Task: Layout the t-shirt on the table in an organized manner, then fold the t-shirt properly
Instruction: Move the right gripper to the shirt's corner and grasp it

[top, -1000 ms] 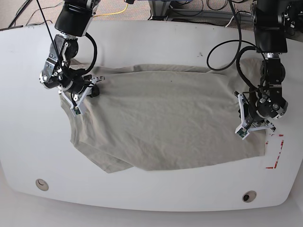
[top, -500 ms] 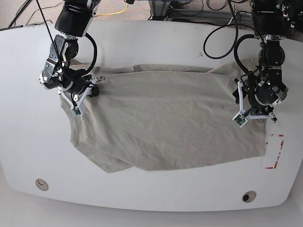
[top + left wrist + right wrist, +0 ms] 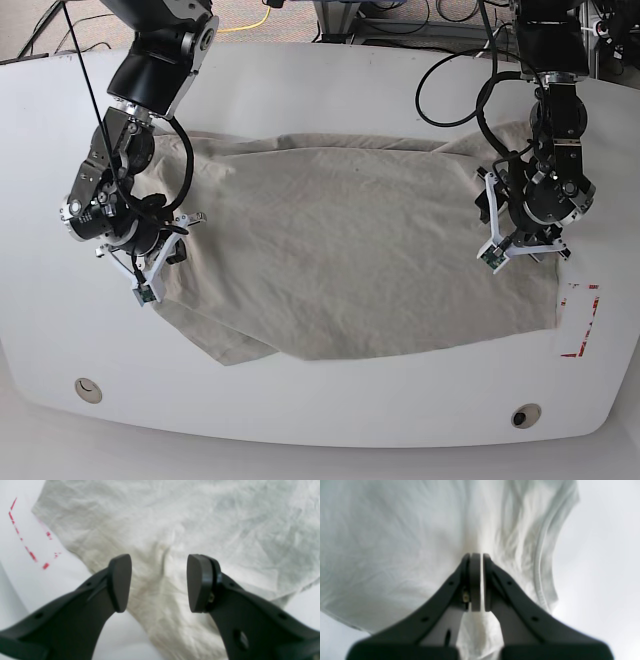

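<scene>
Right, my right hand (image 3: 477, 585) is clamped tight on a pinch of the shirt (image 3: 350, 250), cloth bunched up between the pads near a hemmed edge. From overhead that hand (image 3: 150, 250) sits over the shirt's end on the side away from the red mark, and the fabric gathers into folds toward it.

My left hand (image 3: 158, 582) hangs spread wide above the shirt (image 3: 175, 530) with nothing between its fingers (image 3: 120, 582); wrinkled cloth lies flat beneath the gap. From overhead it (image 3: 525, 225) is over the shirt's other end, close to the red mark (image 3: 580, 320) on the counter (image 3: 350, 80).

The shirt (image 3: 395, 530) is spread across the middle of the white counter, long side running from one arm to the other, khaki-grey and creased. Its front edge folds over itself near my right hand's side. One corner lies just beside the red outline (image 3: 27, 535). Two small round holes (image 3: 88, 389) sit near the counter's front rim, well apart from the cloth.
</scene>
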Motion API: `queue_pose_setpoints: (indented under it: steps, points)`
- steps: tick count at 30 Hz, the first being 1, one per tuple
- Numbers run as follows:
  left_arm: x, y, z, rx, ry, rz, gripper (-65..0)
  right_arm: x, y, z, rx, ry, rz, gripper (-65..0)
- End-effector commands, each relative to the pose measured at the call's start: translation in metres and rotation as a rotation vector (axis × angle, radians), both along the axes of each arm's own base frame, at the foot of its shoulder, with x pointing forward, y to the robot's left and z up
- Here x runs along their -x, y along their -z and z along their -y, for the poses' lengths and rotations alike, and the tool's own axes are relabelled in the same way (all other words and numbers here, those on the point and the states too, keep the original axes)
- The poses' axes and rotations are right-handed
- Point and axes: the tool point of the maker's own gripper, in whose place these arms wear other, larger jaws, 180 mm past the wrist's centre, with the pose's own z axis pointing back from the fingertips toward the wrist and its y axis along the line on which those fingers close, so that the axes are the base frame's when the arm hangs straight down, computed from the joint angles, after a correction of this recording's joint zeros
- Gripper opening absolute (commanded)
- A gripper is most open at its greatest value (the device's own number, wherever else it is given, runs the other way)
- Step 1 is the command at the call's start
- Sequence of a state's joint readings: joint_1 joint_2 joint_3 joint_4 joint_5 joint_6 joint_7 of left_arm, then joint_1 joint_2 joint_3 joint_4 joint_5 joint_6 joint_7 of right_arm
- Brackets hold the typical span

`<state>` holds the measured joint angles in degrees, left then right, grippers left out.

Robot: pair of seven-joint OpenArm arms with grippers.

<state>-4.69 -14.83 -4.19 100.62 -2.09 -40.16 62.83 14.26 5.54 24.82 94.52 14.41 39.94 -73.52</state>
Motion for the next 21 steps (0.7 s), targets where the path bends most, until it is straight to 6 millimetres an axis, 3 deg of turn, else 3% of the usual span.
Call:
queue_pose_setpoints:
  steps: [1,16,21]
  points:
    - [-0.017,-0.022,-0.001,0.000,0.006,0.073,-33.2,-0.013,-0.013,0.003,-0.001,0.004,0.050,-63.6]
    - [-0.016,-0.021,0.000,0.000,0.008,0.069,-33.2,-0.042,0.041,-0.030,-0.255,0.025,0.016,-63.6]
    - [-0.016,-0.021,-0.001,0.000,0.006,0.070,-33.2,-0.041,0.059,-0.017,-0.284,0.060,-0.001,-63.6]
